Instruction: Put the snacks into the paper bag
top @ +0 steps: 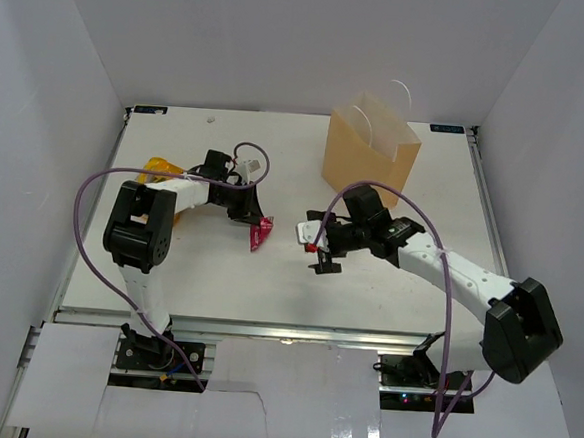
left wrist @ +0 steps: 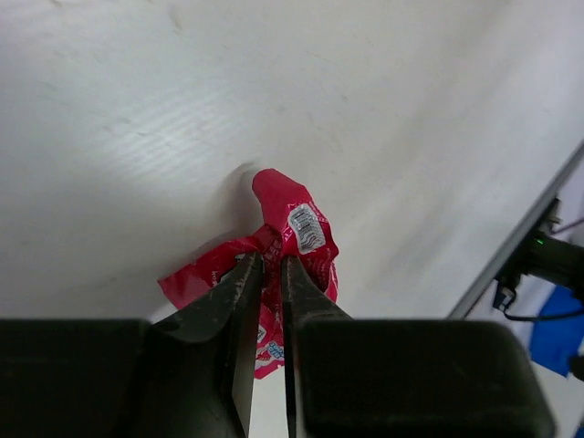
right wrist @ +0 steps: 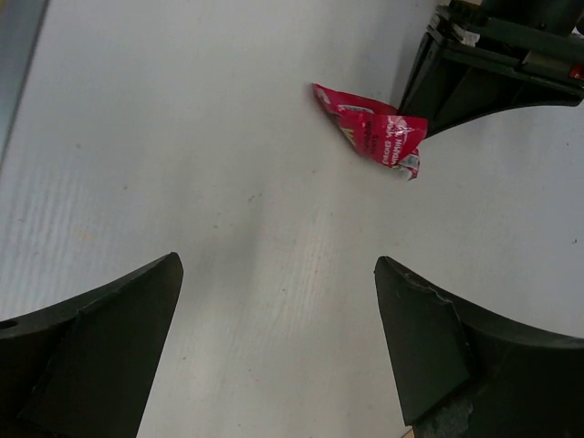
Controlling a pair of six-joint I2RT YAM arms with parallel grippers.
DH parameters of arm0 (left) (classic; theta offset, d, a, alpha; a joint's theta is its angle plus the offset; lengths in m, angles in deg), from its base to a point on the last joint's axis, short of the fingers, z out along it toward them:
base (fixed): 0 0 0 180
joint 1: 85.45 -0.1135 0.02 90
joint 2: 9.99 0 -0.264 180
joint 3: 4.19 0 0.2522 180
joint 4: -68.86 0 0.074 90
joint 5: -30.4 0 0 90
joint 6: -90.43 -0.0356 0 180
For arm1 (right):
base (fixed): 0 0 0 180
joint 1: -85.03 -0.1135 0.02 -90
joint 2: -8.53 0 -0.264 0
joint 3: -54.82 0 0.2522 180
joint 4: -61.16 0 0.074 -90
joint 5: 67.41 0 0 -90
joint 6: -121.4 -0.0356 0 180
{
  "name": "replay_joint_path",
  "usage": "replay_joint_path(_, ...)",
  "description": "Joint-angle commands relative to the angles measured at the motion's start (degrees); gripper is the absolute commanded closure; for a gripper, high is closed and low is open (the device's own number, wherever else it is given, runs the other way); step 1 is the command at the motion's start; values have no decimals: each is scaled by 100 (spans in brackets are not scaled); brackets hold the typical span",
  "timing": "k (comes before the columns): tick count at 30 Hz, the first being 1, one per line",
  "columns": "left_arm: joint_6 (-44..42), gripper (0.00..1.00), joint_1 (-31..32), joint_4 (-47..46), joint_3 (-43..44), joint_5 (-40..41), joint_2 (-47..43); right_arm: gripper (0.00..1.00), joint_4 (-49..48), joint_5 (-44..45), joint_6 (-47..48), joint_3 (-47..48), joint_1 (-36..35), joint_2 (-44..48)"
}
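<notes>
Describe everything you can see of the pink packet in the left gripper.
The pink packet is small, glossy, crinkled foil-like wrap with white print and a pale label. Crumpled, it is pinched between the left gripper's closed fingers near the table's middle. Whether it touches the table is unclear.

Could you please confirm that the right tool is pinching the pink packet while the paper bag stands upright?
Not quite: the left tool pinches the pink packet, as the left wrist view shows; the right tool is open. The paper bag does stand upright.
</notes>
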Motion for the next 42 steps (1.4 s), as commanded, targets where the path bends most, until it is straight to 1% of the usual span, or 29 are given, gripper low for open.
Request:
replay_joint_path(1,235,90,37,-372,-258,-1129,-568,9,-1011,753,206,306,-191,-427)
replay_joint_path(2,288,90,37,-399,-303,-1227,-603,9,-1300,875,127,324,-217,-532)
replay_joint_path(5,419,90,37,-539,-434,-1560,-717,9,-1705,1034,-250,420,-279,-1041)
replay_joint_path(7,481,90,37,-627,-479,-1693,-770,8,-1725,877,-418,534,-288,-1209)
replay_joint_path(10,569,90,37,-715,-532,-1966,-814,8,-2049,771,-734,675,-314,-1464)
replay_joint_path(12,622,90,37,-759,-558,-2150,-814,7,-2103,745,-744,876,-332,-1701)
replay_joint_path(15,692,90,54,-803,-567,-2326,-832,6,-1998,604,-489,1192,-350,-2009)
replay_joint_path(16,710,90,46,-812,-567,-2370,-849,5,-1919,439,-306,1281,-358,-2071)
replay_joint_path(17,727,90,54,-821,-558,-2431,-850,3,-1761,324,-165,1386,-358,-2202)
replay_joint_path(19,754,89,54,-830,-558,-2467,-850,3,-1480,69,-6,1606,-376,-2334)
replay_joint_path(22,850,88,54,-900,-558,-2564,-841,2,-1286,24,258,1738,-437,-2492)
replay_joint_path(25,938,87,54,-979,-514,-2651,-858,6,-1102,85,434,1782,-516,-2633)
replay_joint_path(26,956,87,54,-1005,-505,-2669,-858,9,-1075,120,486,1783,-569,-2651)
replay_joint_path(29,1009,86,54,-1049,-461,-2713,-858,12,-1031,278,487,1748,-595,-2686)
replay_joint_path(37,1202,85,54,-1243,-374,-2871,-797,13,-1144,718,443,1572,-596,-2695)
replay_joint_path(40,1281,84,54,-1287,-338,-2942,-779,18,-1302,867,233,1545,-587,-2713)
replay_joint_path(42,1334,83,54,-1304,-303,-2985,-779,25,-1347,903,180,1572,-587,-2722)
